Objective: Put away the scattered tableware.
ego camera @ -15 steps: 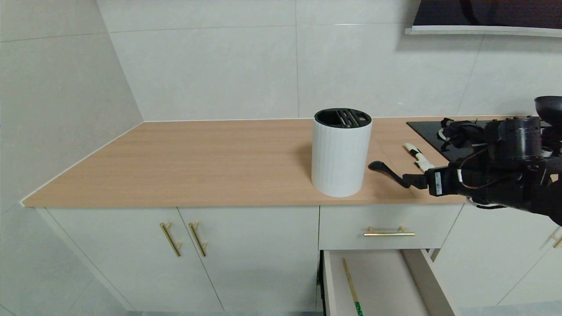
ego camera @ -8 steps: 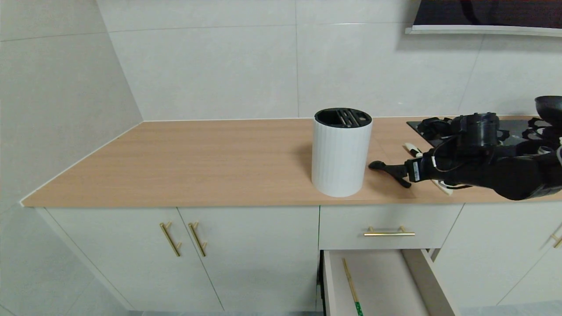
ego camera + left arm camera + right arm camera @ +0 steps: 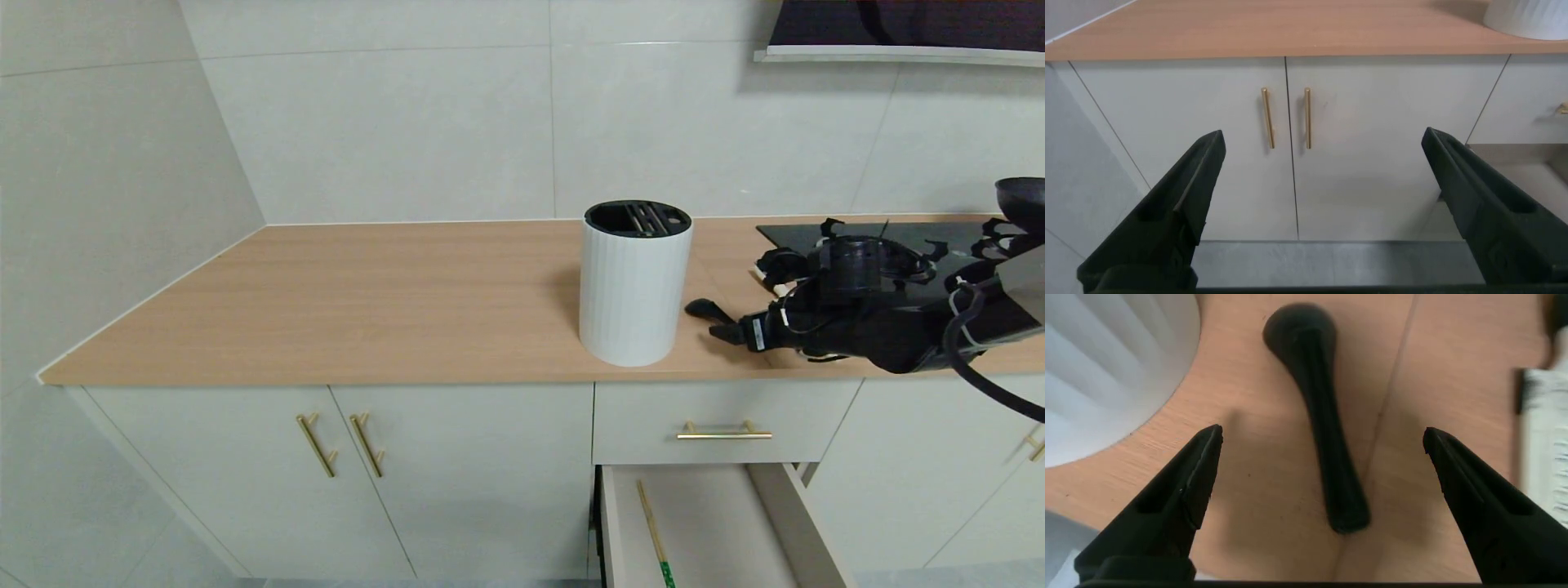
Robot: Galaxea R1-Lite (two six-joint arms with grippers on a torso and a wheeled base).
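The right hand point(image 3: 1321, 445) sits wide, astride the black utensil point(image 3: 1323, 416) lying on the surface point(image 3: 367, 302) beside the holder point(image 3: 634, 286), apparently lined up to grip it. The left hand point(image 3: 1321, 139) hangs wide too.

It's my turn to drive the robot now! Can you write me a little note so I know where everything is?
Left claw: open, holds nothing, low in front of the cabinet doors.
Right claw: open, over the black-handled tool lying on the counter beside the white holder; not gripped yet.
Done: one chopstick lies in the open drawer.
Left: the black-handled tool, plus a white-handled one beside it.
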